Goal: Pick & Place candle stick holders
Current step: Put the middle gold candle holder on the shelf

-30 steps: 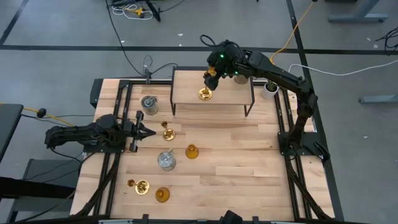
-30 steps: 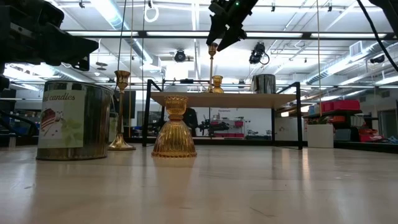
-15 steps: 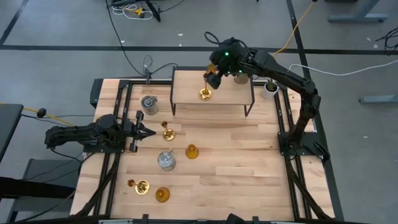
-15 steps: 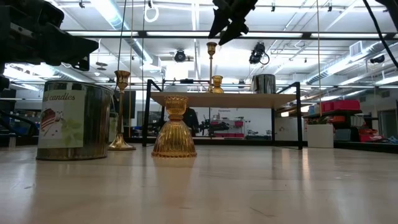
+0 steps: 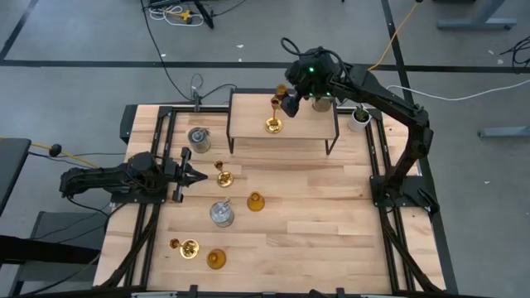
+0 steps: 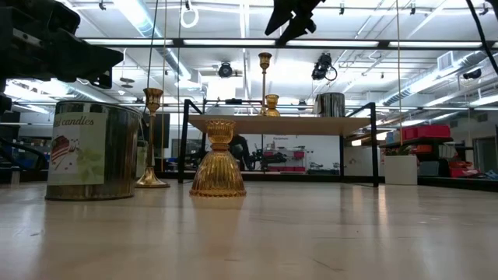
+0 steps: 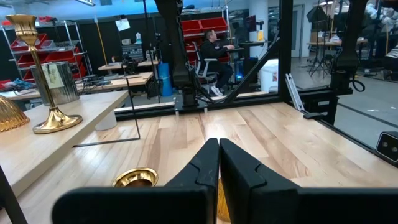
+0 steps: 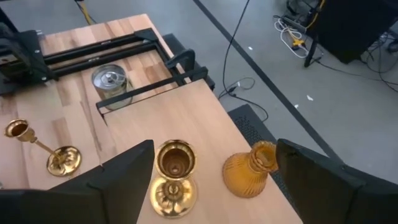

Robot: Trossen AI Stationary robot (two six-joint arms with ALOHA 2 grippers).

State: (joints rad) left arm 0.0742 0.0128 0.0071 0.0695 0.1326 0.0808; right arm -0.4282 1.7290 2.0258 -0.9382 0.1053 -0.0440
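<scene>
Right tool [image 5: 287,98] wide open, empty, above brass holder [image 5: 274,125] on shelf [image 5: 248,116]. Left tool [image 5: 195,175] closed, empty.

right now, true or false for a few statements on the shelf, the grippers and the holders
1. A brass candle stick holder stands upright on the raised shelf. True.
2. The right gripper grips that holder. False: it is open above it, touching nothing.
3. The left gripper is shut and empty. True.
4. All amber holders are on the shelf. False: two amber holders stand on the table.
</scene>
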